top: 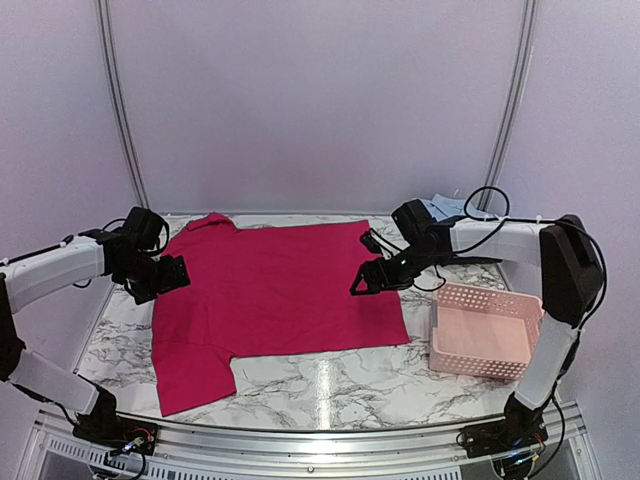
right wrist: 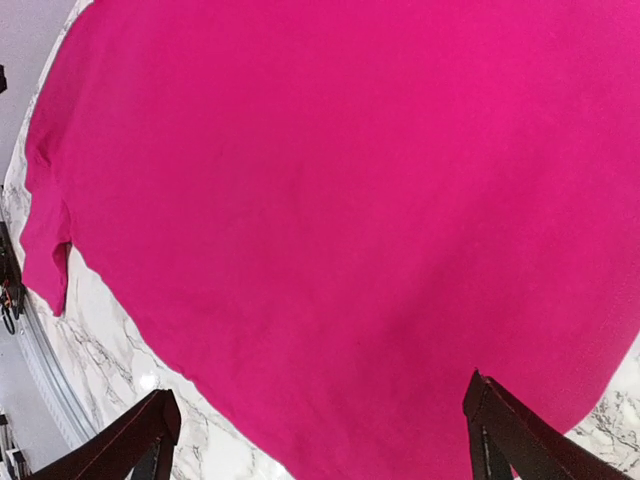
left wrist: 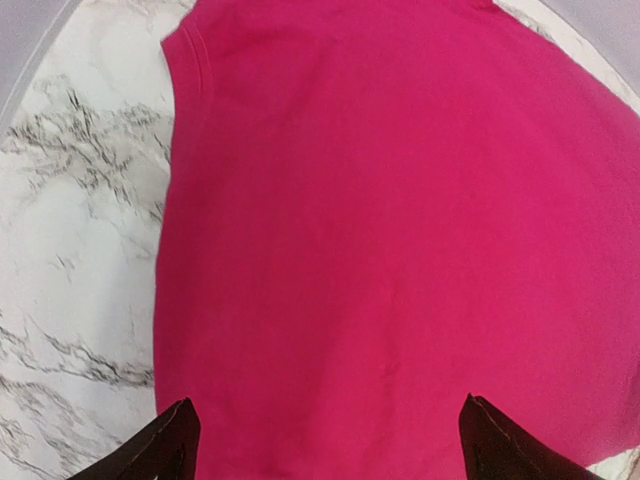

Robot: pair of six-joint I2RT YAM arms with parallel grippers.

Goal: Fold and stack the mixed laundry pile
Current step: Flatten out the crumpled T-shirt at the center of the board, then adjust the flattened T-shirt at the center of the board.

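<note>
Nearest the viewer, the left arm's base (top: 100, 425) and the right arm's base (top: 500, 435) sit at the near edge of the tabletop (top: 330, 385).

Task status:
- The magenta-red garment (top: 280, 290) lies spread flat mid-tabletop, with one sleeve (top: 190, 375) reaching toward the near left. No fold is evident.
- The light blue shirt (top: 445, 207) lies at the far right, behind the right arm, unfolded.
- No stack exists; by my judgement nearly all the work remains.

Pincer status:
- The left pincer (top: 165, 275) is over the garment's left edge, spread wide and holding nothing.
- The right pincer (top: 372, 280) is over its right edge, likewise wide and empty.

View differences: only the overhead view shows the pink basket (top: 485, 335) and the blue shirt. Only the wrist views confirm bare cloth between the fingers (left wrist: 170, 440).
</note>
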